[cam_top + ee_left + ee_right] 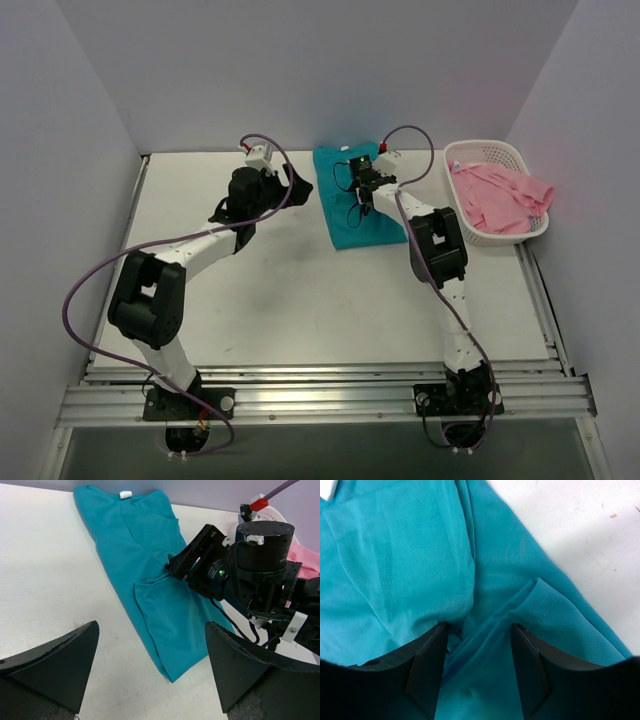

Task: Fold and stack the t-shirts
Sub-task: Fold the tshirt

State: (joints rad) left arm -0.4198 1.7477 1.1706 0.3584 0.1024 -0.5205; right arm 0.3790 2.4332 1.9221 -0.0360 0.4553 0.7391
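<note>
The fold of the teal t-shirt looks to be the step in hand: it lies at the far middle of the white surface, already narrowed lengthwise, its white neck label toward the back wall. The right claw is pressed down on it, released, with a ridge of cloth between the spread fingers, though whether any cloth is truly caught I cannot tell. The left claw hangs just beside the shirt's left edge, spread wide and empty. The next move probably calls for closing on that ridge and drawing it over evenly. The pink t-shirt lies crumpled in the white basket at the right. Plain pale walls enclose the surface on three sides.
</note>
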